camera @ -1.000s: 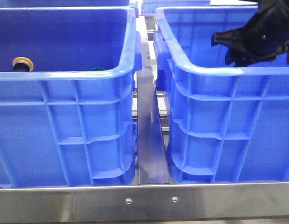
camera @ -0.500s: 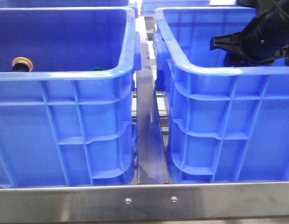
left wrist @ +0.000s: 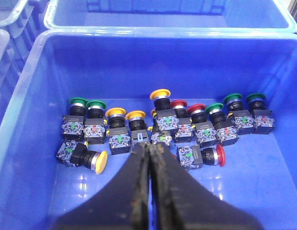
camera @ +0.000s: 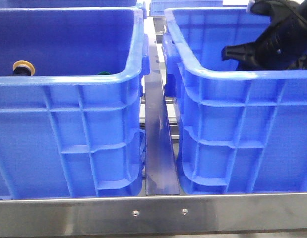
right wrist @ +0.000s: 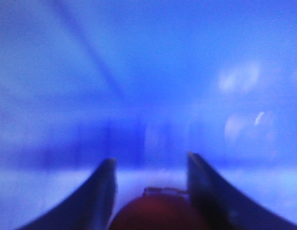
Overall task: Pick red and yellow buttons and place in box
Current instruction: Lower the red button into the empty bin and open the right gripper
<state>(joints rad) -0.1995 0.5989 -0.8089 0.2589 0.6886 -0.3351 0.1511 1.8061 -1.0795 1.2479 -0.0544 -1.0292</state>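
Observation:
Several red and yellow buttons stand in a row on the floor of the left blue crate; one yellow button and one red button lie on their sides. My left gripper hangs shut and empty high above that row. In the front view a yellow cap shows over this crate's rim. My right gripper holds a red button between its fingers. It is inside the right box, at about rim height. The right wrist view is blurred.
Green-capped buttons stand among the others at both ends of the row. A steel rail runs between the two crates and a steel bar crosses the front. More blue crates stand behind.
My right arm has gone down a little and shifted slightly left inside the right box. The left crate's contents look the same.

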